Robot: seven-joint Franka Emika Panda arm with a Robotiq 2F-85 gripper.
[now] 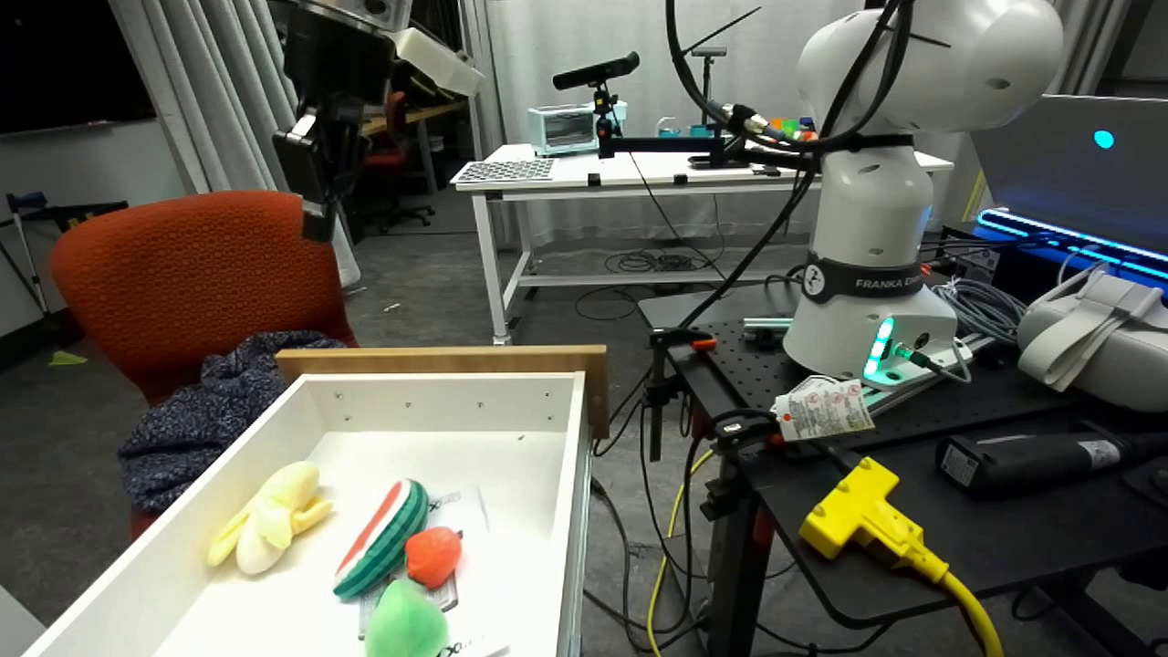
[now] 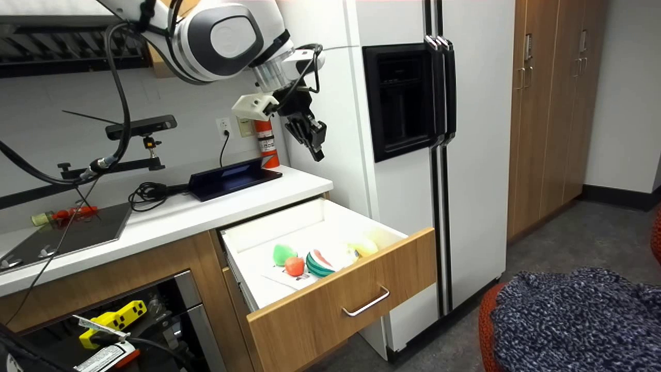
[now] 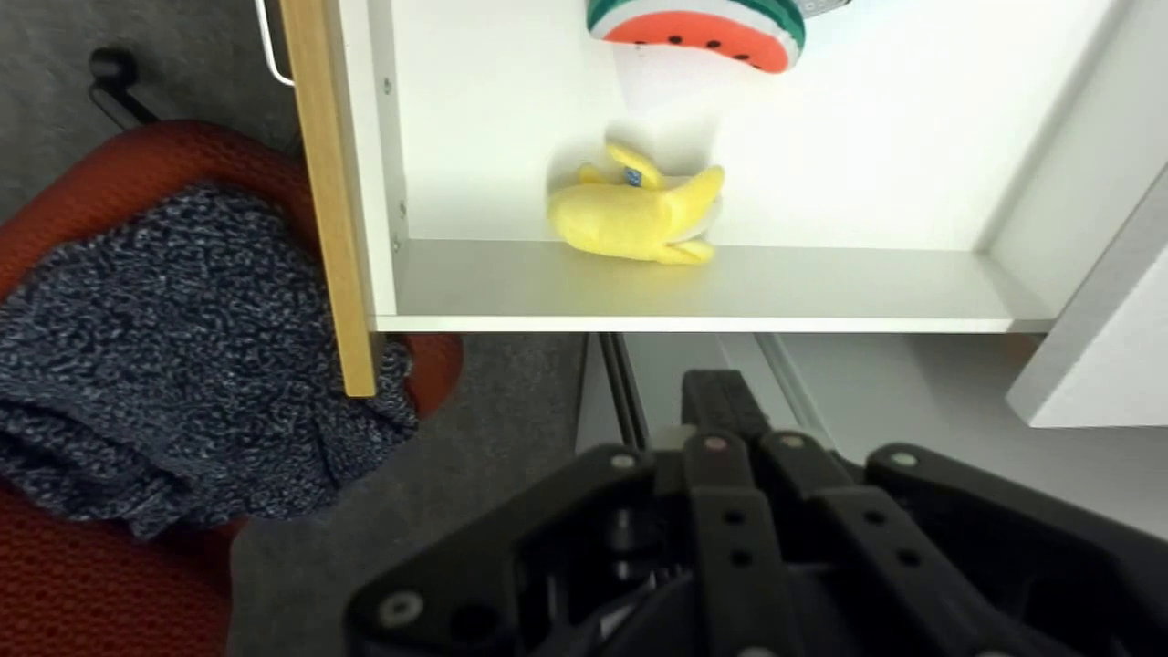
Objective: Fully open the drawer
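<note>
Wrist view: the gripper (image 3: 724,401) shows at the bottom, its two fingers (image 3: 721,470) side by side with their tips together, so it is closed. The drawer (image 3: 858,164) fills much of the upper part of that view, and one long side wall (image 3: 821,287) runs just above the fingertips there. The tips appear outside this wall rather than over the white drawer bottom.

In both exterior views the gripper hangs in the air, higher than the drawer and well apart from it. In an exterior view its fingertips show against the side of the refrigerator (image 2: 403,194), and below them the drawer stands pulled out from under a white counter (image 2: 166,222), its wooden front panel (image 2: 310,323) well away from the cabinet (image 2: 204,258). The metal handle (image 2: 368,305) sits on the outer face of that panel, well below the gripper. Whether this is the drawer's full travel, I cannot tell.

Inside the drawer, a yellow plush banana (image 3: 630,217) lies by the side wall nearest the gripper, and a plush watermelon slice (image 3: 703,32) lies farther across the bottom. In an exterior view a red plush fruit (image 1: 433,557) is just beside the watermelon slice, and a green plush (image 1: 406,622) lies near both, with paper (image 1: 469,511) showing beside them. An orange chair (image 1: 196,283) stands near the drawer front, a dark speckled cloth (image 1: 214,406) on its seat.
</note>
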